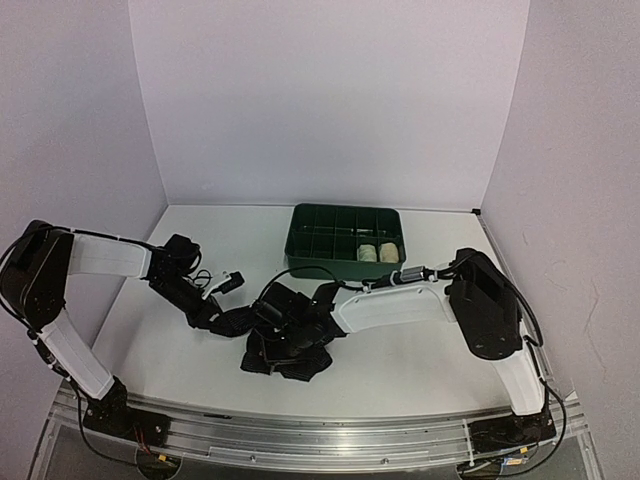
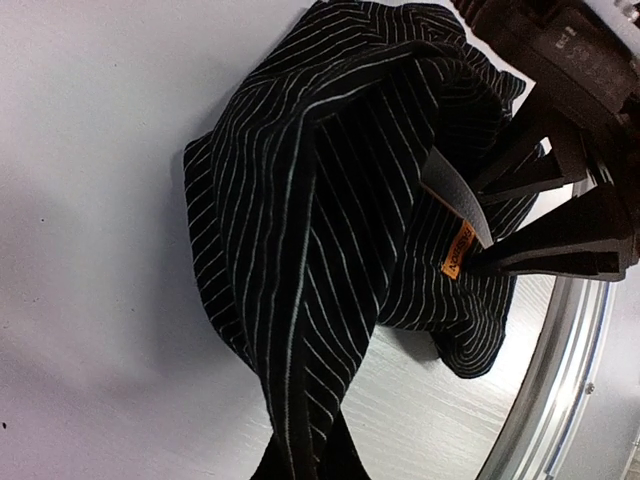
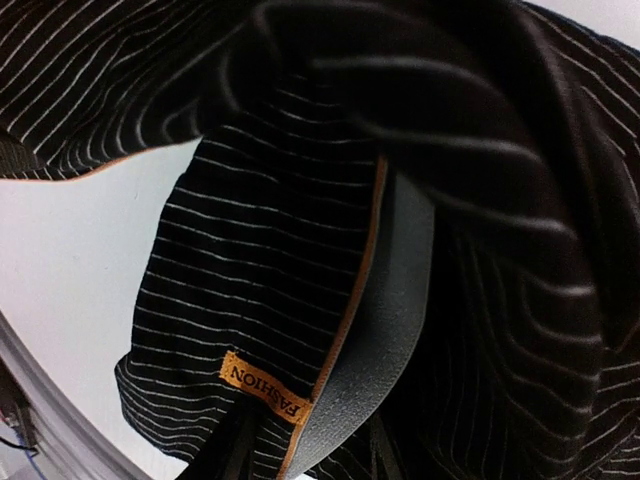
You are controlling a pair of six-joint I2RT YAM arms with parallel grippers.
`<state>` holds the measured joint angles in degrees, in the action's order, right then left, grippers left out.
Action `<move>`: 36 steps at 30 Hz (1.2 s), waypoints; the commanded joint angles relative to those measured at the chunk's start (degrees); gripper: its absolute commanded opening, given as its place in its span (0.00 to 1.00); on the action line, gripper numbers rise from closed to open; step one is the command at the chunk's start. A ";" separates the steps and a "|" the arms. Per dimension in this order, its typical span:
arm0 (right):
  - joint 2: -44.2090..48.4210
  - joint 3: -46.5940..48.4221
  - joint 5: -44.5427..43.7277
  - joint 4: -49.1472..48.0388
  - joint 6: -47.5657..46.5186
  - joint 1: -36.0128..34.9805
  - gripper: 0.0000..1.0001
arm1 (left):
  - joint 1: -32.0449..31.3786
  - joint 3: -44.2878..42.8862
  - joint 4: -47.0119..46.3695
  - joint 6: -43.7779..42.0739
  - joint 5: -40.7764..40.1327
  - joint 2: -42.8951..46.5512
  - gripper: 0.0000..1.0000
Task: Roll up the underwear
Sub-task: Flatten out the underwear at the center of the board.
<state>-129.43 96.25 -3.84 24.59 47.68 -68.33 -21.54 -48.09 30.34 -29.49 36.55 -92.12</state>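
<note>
On the white table [image 1: 180, 350], the green divided tray [image 1: 300, 245] at the back holds two pale rolls of cloth [image 1: 377, 252] in two neighbouring compartments. The black pinstriped underwear [image 1: 300, 358] lies bunched near the front edge between both arms. The right gripper [image 2: 470, 232] has its fingers closing on the garment's grey waistband [image 3: 385, 310] beside an orange label [image 3: 265, 388], while the left gripper [image 1: 222, 320] touches the cloth's left edge, its fingers hidden, so I cannot tell their state.

Robotics lab test cell. White surface [image 1: 420, 375] boxed in by plain white panels [image 1: 330, 100] on three sides. Aluminium rail [image 1: 330, 432] along the near edge carries the left arm [image 1: 100, 256] and right arm [image 1: 392, 306], cables [image 1: 138, 452] exposed.
</note>
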 commanded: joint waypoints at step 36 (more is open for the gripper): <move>12.76 19.19 -16.78 13.80 -64.36 7.15 0.00 | 21.36 -33.89 21.46 17.81 41.14 3.08 0.00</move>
<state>-117.25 112.09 -21.32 36.61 -7.57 -61.06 -2.47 -78.72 51.09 -15.58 73.06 -89.69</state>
